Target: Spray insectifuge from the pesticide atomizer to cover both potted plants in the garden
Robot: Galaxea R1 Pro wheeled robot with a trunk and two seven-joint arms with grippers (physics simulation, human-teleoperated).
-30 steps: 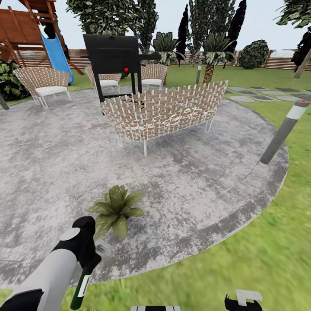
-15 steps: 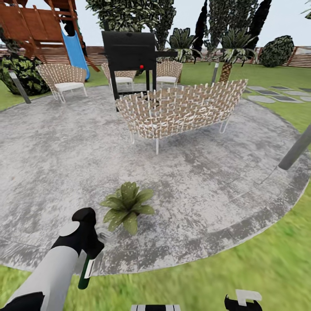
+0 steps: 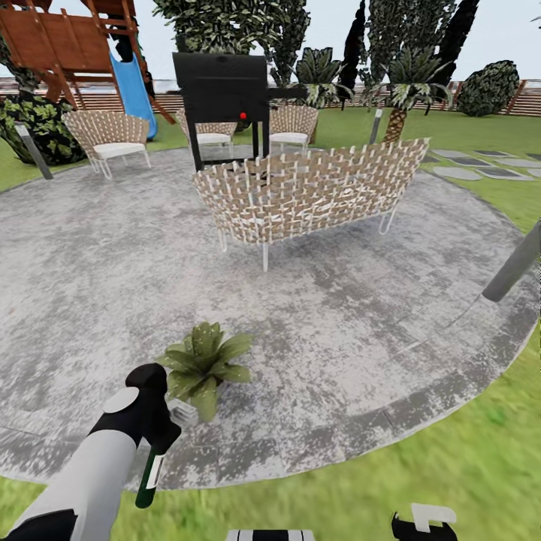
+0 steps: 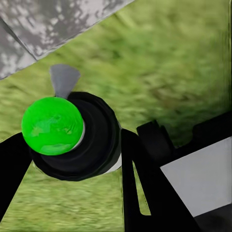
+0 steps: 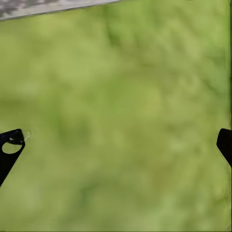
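My left gripper [image 3: 156, 445] is shut on the pesticide atomizer [image 3: 150, 477], a dark green-black bottle with a white label that hangs down from the fingers. Its pale grey nozzle [image 3: 180, 412] points at one potted plant [image 3: 199, 366], a low green rosette on the paved patio [image 3: 98, 285], and reaches its near leaves. In the left wrist view the bottle's top [image 4: 52, 125] is bright green, held in my left gripper [image 4: 72, 147] over grass. The second potted plant is out of view. My right gripper [image 5: 116, 145] is open above the lawn, low in the head view [image 3: 422, 524].
A wicker sofa [image 3: 308, 191] stands mid-patio, with a black grill [image 3: 222, 90] and wicker chairs [image 3: 105, 135] behind it. A grey post [image 3: 515, 267] leans at the right patio edge. A playset slide [image 3: 134, 90], stepping stones [image 3: 481, 169] and a slat fence [image 3: 526, 105] lie farther off.
The camera has swung left and then held nearly still, shifting the whole picture. The plant now sits closer to the atomizer's nozzle. My left gripper keeps its hold on the bottle.
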